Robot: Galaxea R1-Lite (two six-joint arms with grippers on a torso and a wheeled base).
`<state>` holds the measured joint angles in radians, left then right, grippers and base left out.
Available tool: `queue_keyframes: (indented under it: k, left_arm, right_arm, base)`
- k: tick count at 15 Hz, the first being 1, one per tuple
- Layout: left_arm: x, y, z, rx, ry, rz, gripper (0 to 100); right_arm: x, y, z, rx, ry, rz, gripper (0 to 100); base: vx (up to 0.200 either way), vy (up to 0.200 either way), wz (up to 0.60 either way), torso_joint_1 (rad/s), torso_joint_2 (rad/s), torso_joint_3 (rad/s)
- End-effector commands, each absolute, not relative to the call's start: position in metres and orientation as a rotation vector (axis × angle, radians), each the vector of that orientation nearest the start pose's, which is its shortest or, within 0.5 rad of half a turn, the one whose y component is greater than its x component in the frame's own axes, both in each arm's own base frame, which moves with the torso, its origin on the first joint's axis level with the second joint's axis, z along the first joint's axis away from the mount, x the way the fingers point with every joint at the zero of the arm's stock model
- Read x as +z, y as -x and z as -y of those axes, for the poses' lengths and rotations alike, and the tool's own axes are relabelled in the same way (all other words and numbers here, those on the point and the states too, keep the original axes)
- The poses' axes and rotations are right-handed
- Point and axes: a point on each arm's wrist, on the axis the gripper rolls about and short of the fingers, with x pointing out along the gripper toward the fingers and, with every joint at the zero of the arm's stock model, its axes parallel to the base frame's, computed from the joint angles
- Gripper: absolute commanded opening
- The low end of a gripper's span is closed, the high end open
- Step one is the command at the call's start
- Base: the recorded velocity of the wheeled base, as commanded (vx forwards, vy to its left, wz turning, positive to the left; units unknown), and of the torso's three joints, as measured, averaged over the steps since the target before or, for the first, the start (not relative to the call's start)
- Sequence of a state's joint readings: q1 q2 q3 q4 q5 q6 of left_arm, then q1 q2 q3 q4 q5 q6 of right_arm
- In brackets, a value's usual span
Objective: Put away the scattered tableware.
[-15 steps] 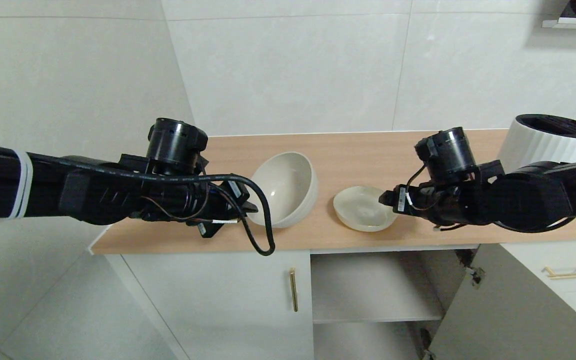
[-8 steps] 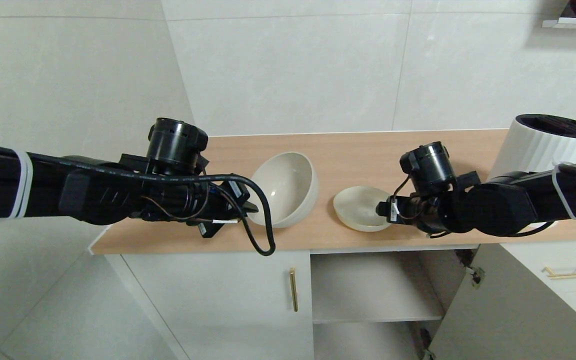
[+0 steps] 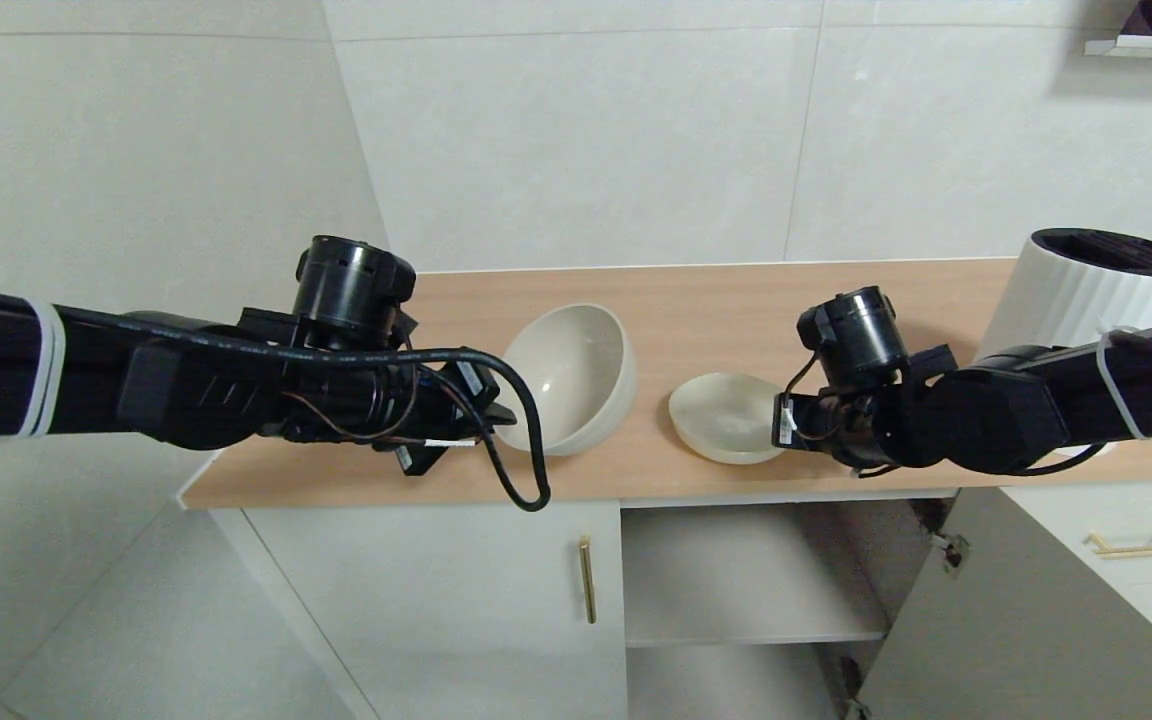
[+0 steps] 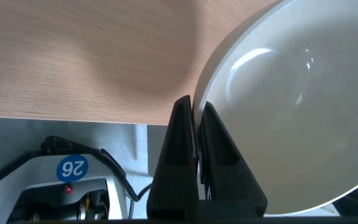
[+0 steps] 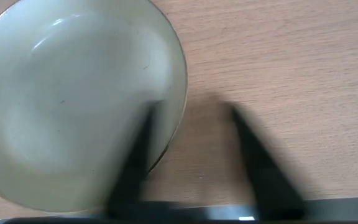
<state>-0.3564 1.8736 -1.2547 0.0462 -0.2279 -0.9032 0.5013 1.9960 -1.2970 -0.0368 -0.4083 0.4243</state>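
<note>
A large white bowl (image 3: 576, 375) is tipped up on the wooden counter (image 3: 716, 310), its opening facing the camera. My left gripper (image 3: 498, 412) is shut on its near rim; in the left wrist view the fingers (image 4: 182, 130) pinch the edge of the large bowl (image 4: 291, 112). To its right lies a small cream bowl (image 3: 724, 418). My right gripper (image 3: 778, 428) is at that bowl's right edge, open. In the right wrist view the right gripper (image 5: 197, 158) straddles the rim of the small bowl (image 5: 73, 106), one finger inside and one outside.
A white ribbed container (image 3: 1086, 280) stands on the counter at the far right, behind the right arm. Below the counter a cupboard is open, showing a shelf (image 3: 746, 590), its door (image 3: 946, 620) swung out to the right. A shut door with a gold handle (image 3: 586, 578) is beside it.
My right arm has moved left and down, bringing its open fingers over the small bowl's right rim. The left arm and the large bowl have not moved.
</note>
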Motion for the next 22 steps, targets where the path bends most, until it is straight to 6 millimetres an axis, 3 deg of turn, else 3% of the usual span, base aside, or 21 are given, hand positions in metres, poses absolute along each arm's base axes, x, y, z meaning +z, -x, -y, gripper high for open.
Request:
queue_keyframes:
  k: [1,7,12,15,18,22]
  left_arm:
    - [0.184,-0.331,0.129,-0.22,0.8,-0.874,0]
    - [0.187,-0.324,0.126,-0.211,0.799,-0.876,0]
    - [0.181,-0.277,0.107,-0.23,0.688,-0.906,0]
    - [0.173,-0.237,0.093,-0.276,0.558,-0.919,0]
    - [0.155,-0.213,0.088,-0.325,0.419,-0.966,0]
    - [0.151,-0.21,0.093,-0.373,0.34,-0.972,0]
  right_arm:
    - [0.157,-0.342,-0.177,-0.037,-0.122,-0.598,0]
    - [0.167,-0.33,-0.171,-0.034,-0.138,-0.587,0]
    - [0.193,-0.283,-0.148,0.082,-0.182,-0.595,0]
    - [0.2,-0.251,-0.133,0.195,-0.198,-0.627,0]
    - [0.196,-0.24,-0.127,0.19,-0.184,-0.675,0]
    - [0.177,-0.232,-0.125,0.251,-0.159,-0.757,0]
  base:
    - [0.0,0.0,0.0,0.0,0.0,0.0]
    - [0.0,0.0,0.0,0.0,0.0,0.0]
    - [0.0,0.0,0.0,0.0,0.0,0.0]
    - [0.0,0.0,0.0,0.0,0.0,0.0]
    - [0.0,0.0,0.0,0.0,0.0,0.0]
    - [0.0,0.0,0.0,0.0,0.0,0.0]
